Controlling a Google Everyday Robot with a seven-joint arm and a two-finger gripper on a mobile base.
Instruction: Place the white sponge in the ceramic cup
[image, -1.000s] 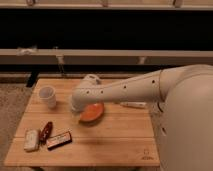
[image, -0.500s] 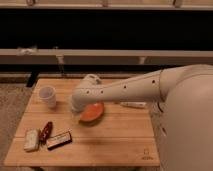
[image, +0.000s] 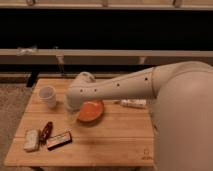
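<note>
The white sponge lies flat near the table's front left corner. The ceramic cup stands upright at the left rear of the table. My arm reaches in from the right, and the gripper hangs down between the cup and the orange bowl, just at the bowl's left rim. It is well behind and to the right of the sponge. I see nothing held in it.
A dark red object lies right of the sponge. A flat dark packet with a light label lies beside that. A white item lies past the arm on the right. The wooden table stands before a dark shelf wall.
</note>
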